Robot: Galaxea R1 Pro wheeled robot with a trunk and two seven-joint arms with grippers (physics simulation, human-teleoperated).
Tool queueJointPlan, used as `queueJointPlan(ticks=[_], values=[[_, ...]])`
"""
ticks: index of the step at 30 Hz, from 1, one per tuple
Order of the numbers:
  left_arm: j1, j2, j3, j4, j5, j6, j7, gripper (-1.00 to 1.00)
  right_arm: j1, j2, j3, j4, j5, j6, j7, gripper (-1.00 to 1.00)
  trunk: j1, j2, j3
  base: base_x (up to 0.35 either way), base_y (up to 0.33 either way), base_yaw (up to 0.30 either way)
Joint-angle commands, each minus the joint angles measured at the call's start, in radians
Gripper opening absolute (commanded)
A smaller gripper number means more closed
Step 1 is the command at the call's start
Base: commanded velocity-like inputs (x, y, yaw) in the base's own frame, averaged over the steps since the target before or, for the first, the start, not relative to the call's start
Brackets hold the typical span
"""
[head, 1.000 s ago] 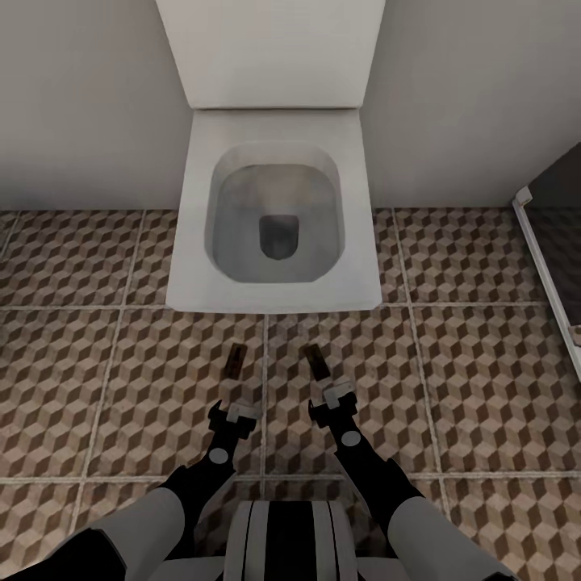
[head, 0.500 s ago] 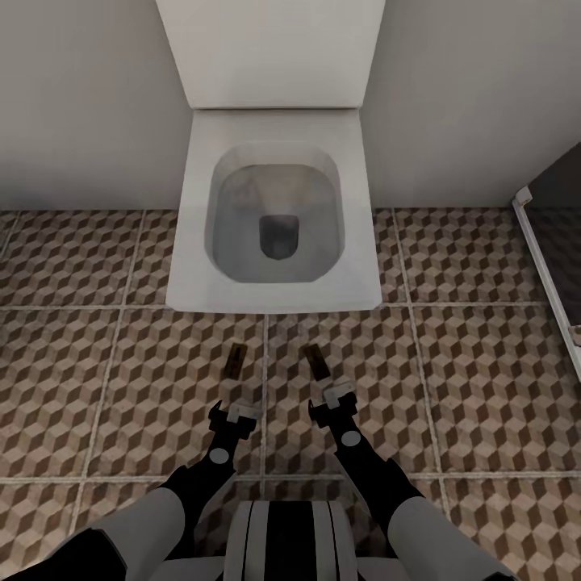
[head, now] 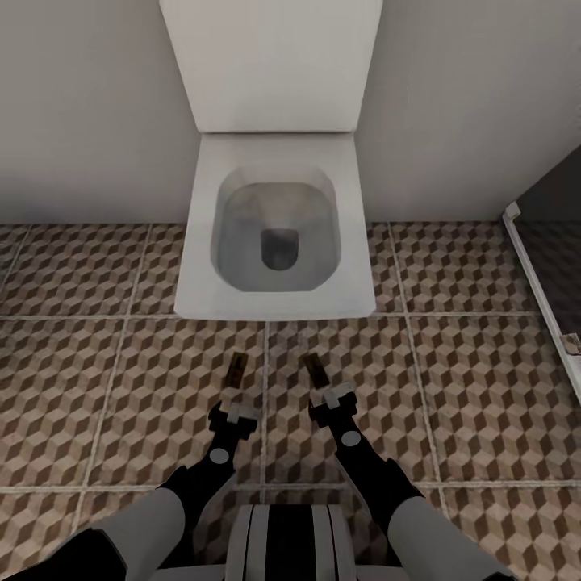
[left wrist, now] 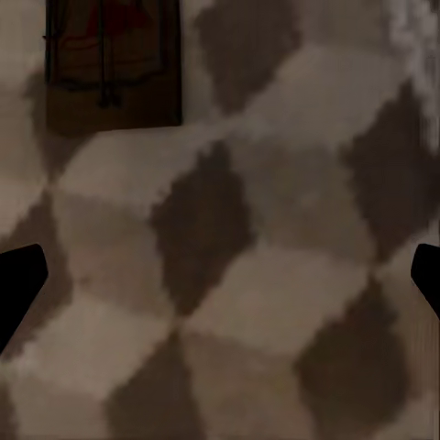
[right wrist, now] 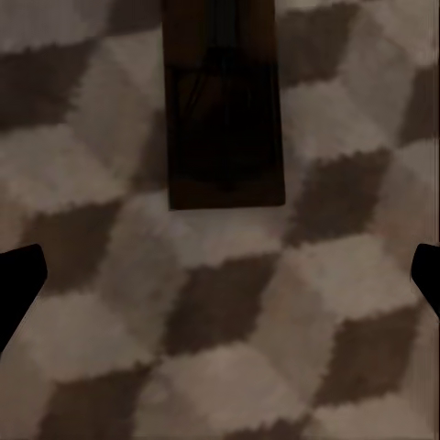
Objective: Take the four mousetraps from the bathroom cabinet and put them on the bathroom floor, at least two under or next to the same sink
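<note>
Two mousetraps lie flat on the bathroom floor [head: 121, 387] in front of the toilet: a left mousetrap [head: 236, 369] and a right mousetrap [head: 316, 371], each a small dark brown board. My left gripper [head: 233, 414] hangs open just short of the left one, with nothing between its fingers. My right gripper [head: 333, 400] is open too, close behind the right one. In the left wrist view the mousetrap [left wrist: 114, 60] with its red mark lies beyond the open gripper [left wrist: 220, 280]. In the right wrist view the other mousetrap [right wrist: 223, 103] lies ahead of the open gripper [right wrist: 220, 275].
A white square toilet [head: 278, 234] with its lid up stands against the grey wall [head: 89, 105], right ahead of the traps. At the right edge runs a white-framed dark glass panel [head: 542, 274]. Patterned tiles stretch to both sides.
The whole picture has shifted: the toilet now sits lower and looks slightly smaller, so the camera has moved. Both arms keep their places in the picture, and both mousetraps now sit slightly lower, nearer the grippers.
</note>
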Motion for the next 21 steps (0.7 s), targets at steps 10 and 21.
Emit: queueJointPlan(ticks=[10, 21], values=[[-0.001, 0.0, -0.009, 0.001, 0.01, -0.004, 0.005, 1.0, -0.001, 0.0, 0.004, 0.0, 0.008, 0.001, -0.006, 1.0, -0.005, 0.002, 0.038, 0.0, 0.0, 0.0], [-0.001, 0.0, -0.009, 0.001, 0.01, -0.002, 0.005, 1.0, 0.0, 0.0, 0.005, 0.0, 0.008, -0.002, -0.007, 1.0, -0.04, 0.066, 0.074, 0.0, 0.0, 0.0]])
